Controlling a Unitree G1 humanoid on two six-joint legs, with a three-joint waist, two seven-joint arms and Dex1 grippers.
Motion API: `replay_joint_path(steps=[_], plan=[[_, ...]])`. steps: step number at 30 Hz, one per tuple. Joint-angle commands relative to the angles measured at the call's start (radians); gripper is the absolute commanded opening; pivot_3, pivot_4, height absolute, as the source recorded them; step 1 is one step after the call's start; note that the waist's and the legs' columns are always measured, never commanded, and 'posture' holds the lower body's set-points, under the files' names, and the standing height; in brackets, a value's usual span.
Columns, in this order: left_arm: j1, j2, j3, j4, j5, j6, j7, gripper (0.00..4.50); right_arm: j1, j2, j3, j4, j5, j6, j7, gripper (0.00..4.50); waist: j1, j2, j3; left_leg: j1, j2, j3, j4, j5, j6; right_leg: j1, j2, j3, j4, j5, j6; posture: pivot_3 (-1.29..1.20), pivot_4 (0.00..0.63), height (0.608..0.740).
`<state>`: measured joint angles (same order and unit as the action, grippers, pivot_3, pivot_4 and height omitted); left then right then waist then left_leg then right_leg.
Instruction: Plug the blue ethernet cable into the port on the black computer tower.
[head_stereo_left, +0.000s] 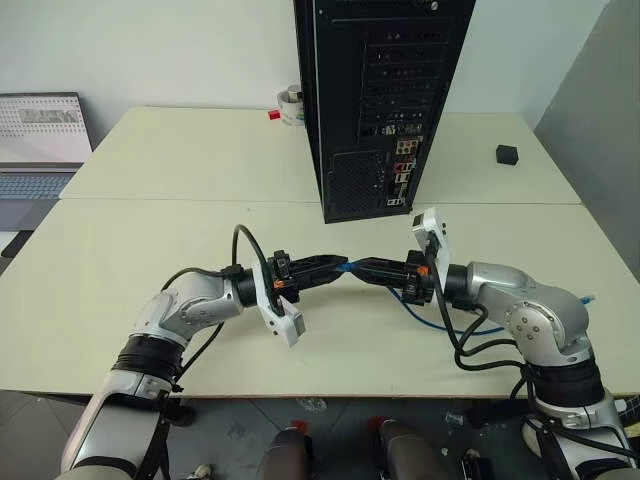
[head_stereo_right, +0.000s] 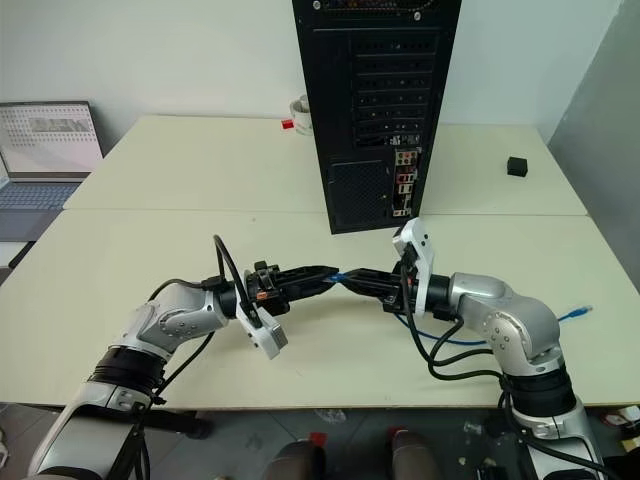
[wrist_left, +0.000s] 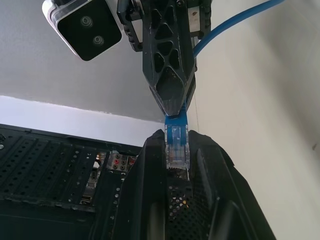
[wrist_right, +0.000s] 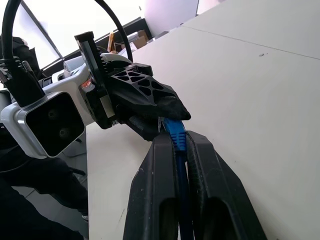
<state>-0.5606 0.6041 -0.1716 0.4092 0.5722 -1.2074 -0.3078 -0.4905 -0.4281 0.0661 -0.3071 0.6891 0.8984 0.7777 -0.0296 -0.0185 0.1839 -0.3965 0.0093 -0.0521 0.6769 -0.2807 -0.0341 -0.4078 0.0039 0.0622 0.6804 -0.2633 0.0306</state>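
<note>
1. Both hands meet tip to tip above the front of the cream desk (head_stereo_left: 120, 260), in front of the black computer tower (head_stereo_left: 380, 100).
2. Left hand (head_stereo_left: 335, 268) points toward the robot's right, its black fingers (wrist_left: 200, 200) pinched together on the clear plug (wrist_left: 176, 150) of the blue ethernet cable (head_stereo_left: 440, 322).
3. Right hand (head_stereo_left: 360, 270) points toward the robot's left, and its fingers (wrist_right: 160, 190) are clamped on the blue cord just behind that plug, so both hands hold the same end of the cable.
4. From the right hand the cord droops in a loop onto the desk beneath the right forearm.
5. Its other end (head_stereo_right: 580, 314) lies near the desk's right edge.
6. The tower stands upright at the middle of the desk, beyond the hands and well apart from them, its rear face turned toward the robot, with slot covers, a vent grille and a strip of coloured connectors (head_stereo_left: 402, 170).
7. A small black cube (head_stereo_left: 507, 153) sits on the desk to the right of the tower.
8. A roll of tape (head_stereo_left: 291, 105) lies just left of the tower, behind it.
9. An open laptop (head_stereo_left: 40, 150) stands at the far left.
</note>
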Motion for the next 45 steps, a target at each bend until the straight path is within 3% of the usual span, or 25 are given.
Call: replay_joint_path(steps=[1, 3, 5, 10, 17, 22, 28, 32, 38, 45], plan=[[-0.001, 0.003, -0.003, -0.039, -0.001, 0.000, 0.034, 0.31, -0.020, 0.002, 0.005, -0.009, 0.011, -0.011, 0.010, 0.00, 0.000, 0.000, 0.000, 0.000, 0.000, 0.000, 0.000, 0.000, 0.000, 0.000, 0.000, 0.000, 0.000, 0.000, 0.000, 0.00, 0.150, 0.740], [-0.001, 0.006, -0.009, -0.035, -0.003, 0.003, 0.033, 0.31, -0.022, -0.002, 0.003, -0.005, 0.012, -0.009, 0.015, 0.00, 0.000, 0.000, 0.000, 0.000, 0.000, 0.000, 0.000, 0.000, 0.000, 0.000, 0.000, 0.000, 0.000, 0.000, 0.000, 0.00, 0.150, 0.740], [0.002, 0.010, -0.024, -0.022, -0.048, 0.017, 0.013, 1.01, -0.022, -0.010, 0.003, -0.002, 0.011, -0.006, 0.021, 0.00, 0.000, 0.000, 0.000, 0.000, 0.000, 0.000, 0.000, 0.000, 0.000, 0.000, 0.000, 0.000, 0.000, 0.000, 0.000, 0.00, 0.150, 0.740], [0.012, 0.025, -0.075, -0.019, -0.188, 0.108, -0.076, 1.72, -0.022, -0.023, 0.001, 0.003, 0.002, -0.014, 0.023, 0.00, -0.001, 0.000, 0.000, 0.000, 0.000, 0.000, 0.000, 0.000, 0.000, 0.000, 0.000, 0.000, 0.000, 0.000, 0.000, 0.00, 0.150, 0.740], [0.059, 0.007, -0.055, -0.163, -0.505, 0.559, -0.288, 3.03, -0.013, -0.012, -0.059, -0.002, -0.025, -0.061, -0.062, 0.00, -0.003, 0.000, 0.000, 0.000, 0.000, -0.001, 0.000, 0.000, 0.000, 0.000, 0.000, 0.000, 0.000, 0.000, 0.000, 0.00, 0.150, 0.740], [0.115, -0.008, -0.006, -0.394, -0.791, 1.135, -0.386, 3.03, -0.055, 0.052, -0.106, 0.033, -0.158, -0.162, -0.281, 0.00, -0.004, 0.000, 0.000, -0.001, 0.001, -0.001, 0.000, 0.000, 0.000, -0.001, 0.001, 0.000, 0.000, 0.000, 0.000, 0.00, 0.150, 0.740], [0.025, -0.078, 0.048, -0.509, -0.871, 1.545, -0.290, 3.03, -0.121, 0.151, -0.057, 0.101, -0.358, -0.270, -0.497, 0.00, -0.005, 0.000, 0.000, -0.001, 0.001, -0.002, 0.000, 0.000, 0.000, -0.002, 0.002, 0.001, 0.001, 0.000, 0.000, 0.00, 0.150, 0.740], [-0.045, -0.130, 0.078, -0.520, -0.871, 1.682, -0.219, 3.03, -0.157, 0.220, -0.024, 0.162, -0.473, -0.324, -0.621, 0.00, -0.004, 0.000, 0.000, -0.001, 0.001, -0.001, 0.000, 0.000, 0.000, -0.003, 0.002, 0.001, 0.001, 0.000, 0.000, 0.00, 0.150, 0.740], [-0.087, -0.161, 0.093, -0.534, -0.839, 1.752, -0.163, 3.03, -0.178, 0.309, -0.009, 0.256, -0.594, -0.400, -0.764, 0.00, -0.004, 0.000, 0.000, -0.002, 0.001, 0.000, 0.000, 0.000, -0.001, -0.004, 0.002, 0.003, 0.001, 0.000, 0.000, 0.00, 0.150, 0.740], [-0.101, -0.177, 0.099, -0.564, -0.835, 1.799, -0.142, 3.03, -0.202, 0.378, -0.042, 0.342, -0.627, -0.481, -0.832, 0.00, -0.004, 0.000, 0.000, -0.002, 0.001, 0.001, 0.000, 0.000, -0.001, -0.005, 0.002, 0.003, 0.001, 0.000, 0.000, 0.00, 0.150, 0.740]])
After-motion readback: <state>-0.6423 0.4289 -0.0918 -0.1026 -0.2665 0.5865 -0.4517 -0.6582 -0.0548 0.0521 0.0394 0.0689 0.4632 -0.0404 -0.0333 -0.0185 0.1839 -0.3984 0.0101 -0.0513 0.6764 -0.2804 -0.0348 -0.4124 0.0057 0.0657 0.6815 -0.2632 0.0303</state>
